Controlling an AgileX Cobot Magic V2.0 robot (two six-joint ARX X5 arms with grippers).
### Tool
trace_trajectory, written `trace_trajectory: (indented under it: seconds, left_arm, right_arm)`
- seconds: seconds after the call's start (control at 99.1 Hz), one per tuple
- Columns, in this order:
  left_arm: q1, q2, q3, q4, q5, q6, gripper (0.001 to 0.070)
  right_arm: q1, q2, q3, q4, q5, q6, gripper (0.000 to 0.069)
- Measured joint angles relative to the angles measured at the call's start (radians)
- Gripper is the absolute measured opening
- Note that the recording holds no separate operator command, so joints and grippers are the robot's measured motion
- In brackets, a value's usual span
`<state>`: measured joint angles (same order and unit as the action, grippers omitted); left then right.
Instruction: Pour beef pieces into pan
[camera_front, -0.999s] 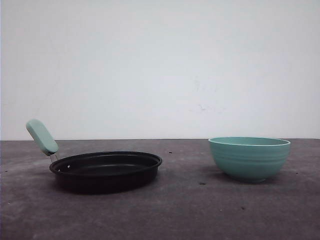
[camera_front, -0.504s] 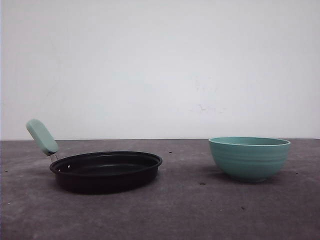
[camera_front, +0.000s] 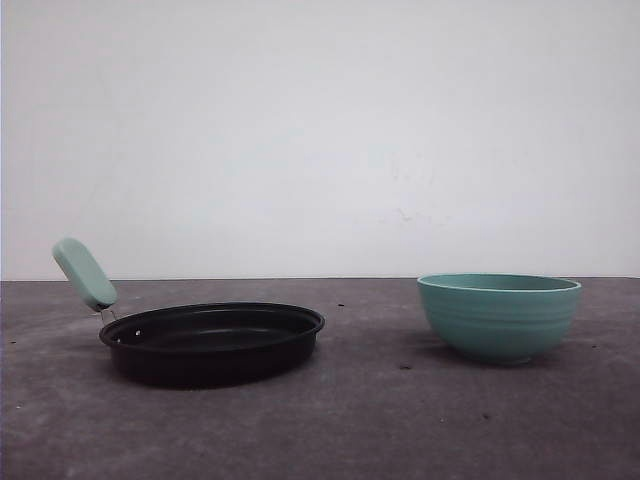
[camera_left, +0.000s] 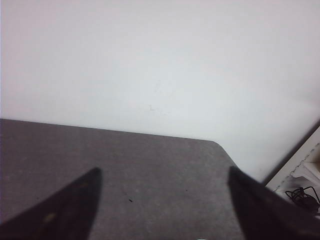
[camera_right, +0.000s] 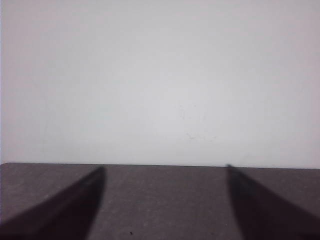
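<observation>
Nothing has shifted over the last second: pan (camera_front: 212, 340) sits left on the bench (camera_front: 380, 420), teal ribbed bowl (camera_front: 498, 316) well apart at right. My left claw (camera_left: 162, 205) and right claw (camera_right: 165, 202) both gape, empty. Pouring hasn't begun; beef I can't see.
</observation>
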<state>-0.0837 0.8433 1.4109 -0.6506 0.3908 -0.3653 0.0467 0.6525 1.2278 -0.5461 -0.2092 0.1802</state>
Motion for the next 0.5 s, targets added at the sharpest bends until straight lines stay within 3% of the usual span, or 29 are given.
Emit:
trace_trajectory:
  seconds: [0.111, 0.504]
  left_arm:
    - [0.0, 0.001, 0.0, 0.0, 0.0, 0.003, 0.0557]
    - [-0.011, 0.014, -0.066, 0.009, -0.005, 0.006, 0.0557]
  right_arm:
    - [0.0, 0.0, 0.0, 0.0, 0.0, 0.0, 0.0684]
    - [0.0, 0.0, 0.0, -0.008, 0.004, -0.002, 0.0683]
